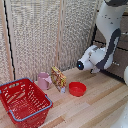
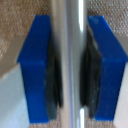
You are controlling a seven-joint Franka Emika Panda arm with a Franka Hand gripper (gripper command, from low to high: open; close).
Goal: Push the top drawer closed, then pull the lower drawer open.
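Dark brown drawer (image 1: 120, 72), exterior view's right, largely hidden, silver bar handle (image 2: 70, 50) clamped between jaws

woven screen wall (image 1: 45, 35), light wooden tabletop (image 1: 95, 107)

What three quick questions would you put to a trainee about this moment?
1. True or false: the gripper has its blue fingers on either side of the silver bar handle.
2. Fill in: the basket on the table is coloured ___.
3. Which lies nearest the red bowl? A the cup, B the snack bag, C the basket.

Key: 1 true; 2 red; 3 B.
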